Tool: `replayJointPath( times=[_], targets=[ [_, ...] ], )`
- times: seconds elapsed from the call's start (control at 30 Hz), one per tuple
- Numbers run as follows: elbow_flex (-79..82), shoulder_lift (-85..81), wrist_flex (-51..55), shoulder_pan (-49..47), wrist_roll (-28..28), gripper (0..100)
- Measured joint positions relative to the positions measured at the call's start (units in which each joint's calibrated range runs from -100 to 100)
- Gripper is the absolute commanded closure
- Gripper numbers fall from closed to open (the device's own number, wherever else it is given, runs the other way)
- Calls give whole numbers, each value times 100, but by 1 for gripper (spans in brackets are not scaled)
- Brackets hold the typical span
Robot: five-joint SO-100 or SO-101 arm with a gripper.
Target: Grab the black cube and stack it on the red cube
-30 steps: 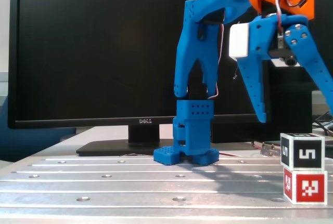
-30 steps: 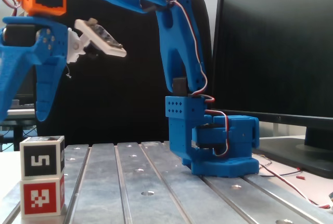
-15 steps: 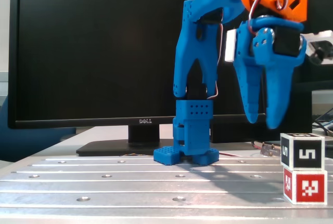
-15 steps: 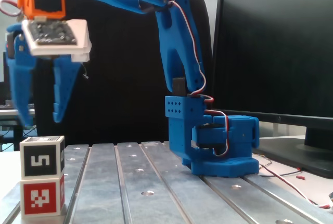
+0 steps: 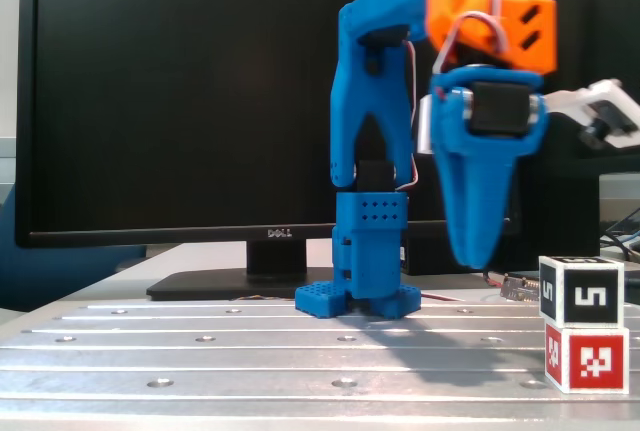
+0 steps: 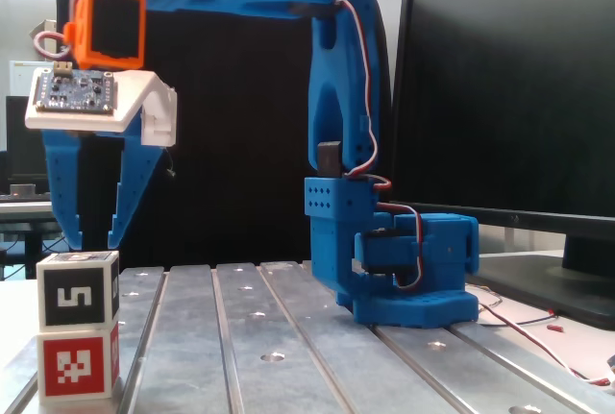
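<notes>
The black cube [image 5: 582,293] with a white "5" marker sits squarely on top of the red cube [image 5: 588,359], which rests on the metal table at the right. In the other fixed view the stack is at the lower left, black cube [image 6: 79,289] on red cube [image 6: 79,366]. My blue gripper [image 6: 94,241] hangs point-down with its two fingers spread apart and nothing between them; its tips are level with or just above the black cube's top. From the front, the gripper [image 5: 475,256] is to the left of the stack and clear of it.
The arm's blue base [image 5: 360,296] stands on the slotted aluminium table [image 5: 250,351] in front of a black Dell monitor [image 5: 180,101]. Loose wires [image 6: 538,323] lie beside the base. A white camera mount [image 6: 106,111] rides on the gripper.
</notes>
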Motion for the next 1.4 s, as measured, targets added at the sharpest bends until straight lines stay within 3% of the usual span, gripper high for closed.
replayJointPath(
  times=[0.8,1.4],
  targets=[
    [5199,-4330,-3008,563,0,92],
    [6639,-6055,-3111,1644,278,92]
  ],
)
